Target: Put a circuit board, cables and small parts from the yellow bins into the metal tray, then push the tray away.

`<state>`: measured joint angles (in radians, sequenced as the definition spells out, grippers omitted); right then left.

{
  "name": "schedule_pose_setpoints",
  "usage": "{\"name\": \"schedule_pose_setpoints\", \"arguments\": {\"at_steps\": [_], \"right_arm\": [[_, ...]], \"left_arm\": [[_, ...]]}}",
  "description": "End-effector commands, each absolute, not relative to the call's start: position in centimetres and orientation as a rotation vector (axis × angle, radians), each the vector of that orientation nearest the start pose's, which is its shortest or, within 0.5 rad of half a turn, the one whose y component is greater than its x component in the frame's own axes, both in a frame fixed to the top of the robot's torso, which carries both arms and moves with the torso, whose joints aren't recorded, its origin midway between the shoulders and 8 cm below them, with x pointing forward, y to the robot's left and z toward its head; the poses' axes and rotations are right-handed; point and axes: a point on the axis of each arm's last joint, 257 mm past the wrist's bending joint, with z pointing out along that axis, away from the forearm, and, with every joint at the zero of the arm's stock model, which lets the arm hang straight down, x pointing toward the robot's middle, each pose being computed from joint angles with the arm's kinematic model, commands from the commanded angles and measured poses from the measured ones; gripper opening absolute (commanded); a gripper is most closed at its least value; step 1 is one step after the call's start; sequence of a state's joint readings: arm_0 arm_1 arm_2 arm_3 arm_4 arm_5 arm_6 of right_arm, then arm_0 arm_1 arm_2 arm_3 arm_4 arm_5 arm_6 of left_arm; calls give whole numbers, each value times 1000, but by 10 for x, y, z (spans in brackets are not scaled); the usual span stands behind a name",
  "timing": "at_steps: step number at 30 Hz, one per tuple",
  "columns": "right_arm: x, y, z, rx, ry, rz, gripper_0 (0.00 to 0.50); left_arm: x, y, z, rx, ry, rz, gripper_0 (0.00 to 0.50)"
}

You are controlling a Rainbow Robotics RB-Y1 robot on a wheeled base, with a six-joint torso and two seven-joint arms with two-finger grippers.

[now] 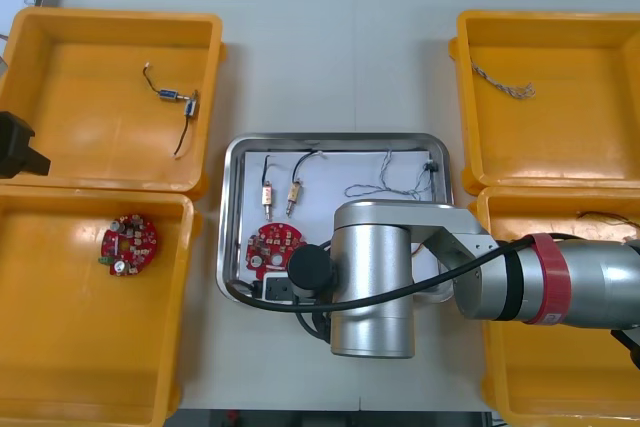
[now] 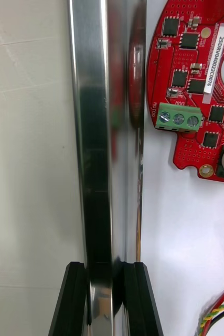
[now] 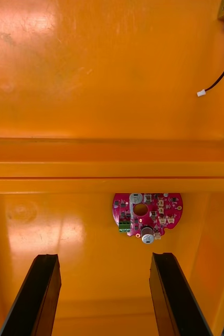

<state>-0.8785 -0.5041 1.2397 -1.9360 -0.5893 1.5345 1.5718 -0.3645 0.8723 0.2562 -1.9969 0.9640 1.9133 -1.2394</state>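
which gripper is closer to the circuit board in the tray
Right. The right gripper grips the metal tray by its rim, beside that circuit board; the left gripper hangs open over the left yellow bins, far off.

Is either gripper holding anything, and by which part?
The right gripper is shut on the metal tray, at its rim beside the circuit board; the left gripper, over the yellow bins, holds nothing.

Four yellow bins point(image 1: 90, 67); two metal trays, one only partly in view; two round red circuit boards point(image 1: 128, 244); two twisted blue and white cables point(image 1: 385, 185); two small metal parts point(image 1: 268, 197) on two black cables point(image 1: 305, 157) in the tray; the bins' other thin cables and parts cannot be counted surely.
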Motion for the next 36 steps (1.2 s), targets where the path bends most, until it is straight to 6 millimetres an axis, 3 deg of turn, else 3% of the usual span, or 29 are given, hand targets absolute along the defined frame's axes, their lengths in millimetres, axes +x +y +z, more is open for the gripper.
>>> {"name": "schedule_pose_setpoints", "arguments": {"at_steps": [1, 25, 36], "right_arm": [[337, -8, -320, -2020, 1932, -310, 0], [379, -5, -294, -2050, 1895, -378, 0], [411, -8, -283, -2032, 1907, -414, 0]], "left_arm": [[407, 386, -110, 58, 2661, 14, 500], [407, 386, -110, 58, 2661, 14, 500], [407, 386, -110, 58, 2661, 14, 500]]}}
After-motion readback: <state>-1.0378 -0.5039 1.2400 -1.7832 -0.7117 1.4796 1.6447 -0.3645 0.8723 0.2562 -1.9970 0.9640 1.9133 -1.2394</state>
